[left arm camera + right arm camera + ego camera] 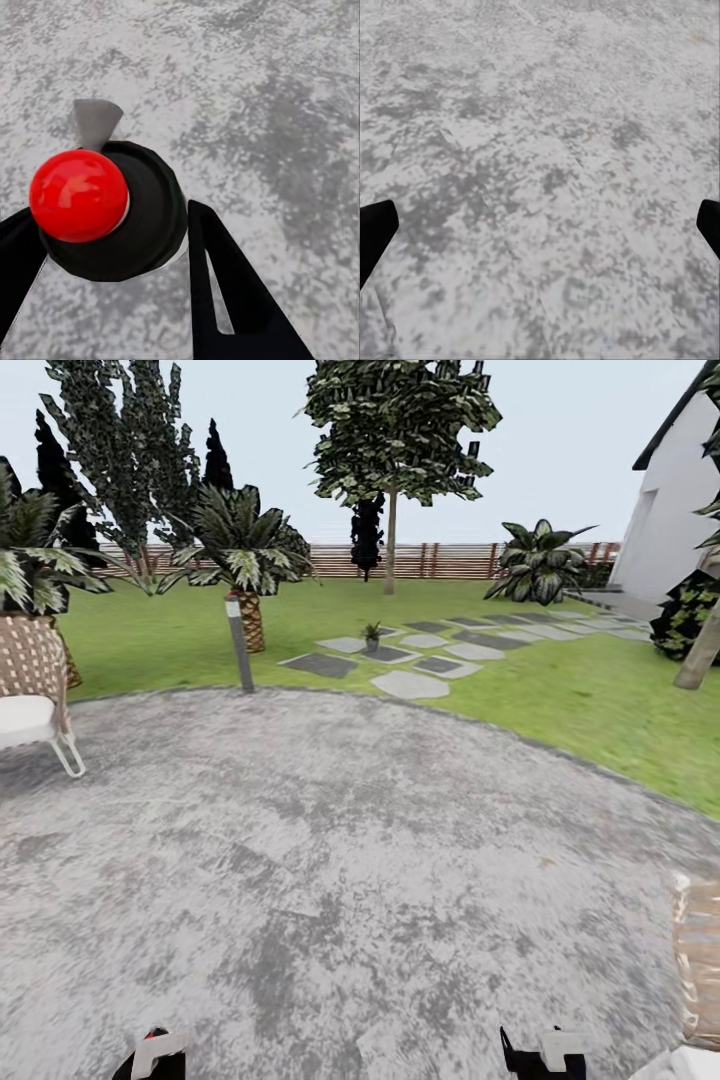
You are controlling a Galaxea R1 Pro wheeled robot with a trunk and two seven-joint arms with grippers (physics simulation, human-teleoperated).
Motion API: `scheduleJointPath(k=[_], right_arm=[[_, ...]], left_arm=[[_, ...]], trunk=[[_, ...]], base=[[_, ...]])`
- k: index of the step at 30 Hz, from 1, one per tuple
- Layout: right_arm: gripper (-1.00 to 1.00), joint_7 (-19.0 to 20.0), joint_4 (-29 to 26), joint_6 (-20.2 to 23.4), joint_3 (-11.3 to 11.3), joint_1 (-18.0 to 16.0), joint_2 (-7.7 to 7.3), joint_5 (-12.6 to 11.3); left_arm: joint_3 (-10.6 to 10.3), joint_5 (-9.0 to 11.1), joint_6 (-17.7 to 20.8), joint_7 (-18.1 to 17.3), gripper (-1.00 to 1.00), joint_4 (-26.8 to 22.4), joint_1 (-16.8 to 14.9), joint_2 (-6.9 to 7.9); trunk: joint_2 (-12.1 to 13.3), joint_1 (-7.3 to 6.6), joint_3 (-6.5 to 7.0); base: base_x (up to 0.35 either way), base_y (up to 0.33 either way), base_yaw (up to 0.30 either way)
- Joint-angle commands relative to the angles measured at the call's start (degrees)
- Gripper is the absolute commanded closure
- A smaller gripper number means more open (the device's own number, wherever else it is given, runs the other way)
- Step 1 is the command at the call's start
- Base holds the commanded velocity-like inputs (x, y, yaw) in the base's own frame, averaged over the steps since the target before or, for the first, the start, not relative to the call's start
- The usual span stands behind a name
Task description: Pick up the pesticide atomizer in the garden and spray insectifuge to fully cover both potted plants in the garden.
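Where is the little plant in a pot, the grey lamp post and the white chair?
Potted plant (372,633), head view, on its leaves, among the stepping stones.
Grey lamp post (240,650), head view, middle of the pole at the patio's edge.
White chair (24,718), head view, on its seat cushion.

Left end effector (112,247) seen from above: two black fingers (225,292) flank a dark round-bodied object (142,225) topped by a glossy red ball (79,195). A pale grey, wedge-shaped piece (96,121) projects beyond the ball. Beneath lies mottled grey stone patio (262,97). Whether the fingers press the object cannot be told.
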Motion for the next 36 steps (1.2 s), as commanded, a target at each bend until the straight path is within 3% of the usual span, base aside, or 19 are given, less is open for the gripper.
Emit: scheduleJointPath(k=[1,36], right_arm=[[-1.0,-0.1,0.0,-0.2,-0.4,0.0,0.01,0.5],[-1.0,-0.1,0.0,-0.2,-0.4,0.0,0.01,0.5]], left_arm=[[0.1,-0.2,-0.2,0.0,1.0,0.1,-0.1,-0.01],[0.2,-0.2,-0.2,0.0,1.0,0.1,-0.1,-0.01]], trunk=[[0.0,0.02,-0.05],[0.0,0.02,-0.05]], base=[[0.339,0.0,0.231],[0.339,0.0,0.275]])
